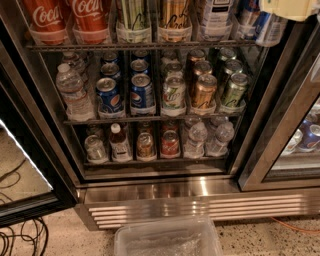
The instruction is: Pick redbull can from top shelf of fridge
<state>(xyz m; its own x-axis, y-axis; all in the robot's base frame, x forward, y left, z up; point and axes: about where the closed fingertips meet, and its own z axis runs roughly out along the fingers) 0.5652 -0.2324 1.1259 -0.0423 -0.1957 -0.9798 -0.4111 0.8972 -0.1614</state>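
The fridge [200, 205] stands open in the camera view. Its top shelf [100, 46] carries red Coca-Cola cans [90, 17] on the left and tall cans [172, 20] in clear trays. My gripper [289, 9] is a cream shape at the top right edge, mostly cut off by the frame. Just below it the redbull can [270, 29], blue and silver, hangs tilted in front of the fridge's right inner edge, off the shelf and held from the side. Another blue can [245, 15] stands behind it on the shelf.
The middle rack holds water bottles [72, 92], Pepsi cans [109, 97] and other cans; the bottom rack holds small bottles and cans. The glass door [25, 195] hangs open at left, cables [20, 240] below it. A clear plastic bin [167, 240] sits on the floor. A second cooler door [295, 150] is at right.
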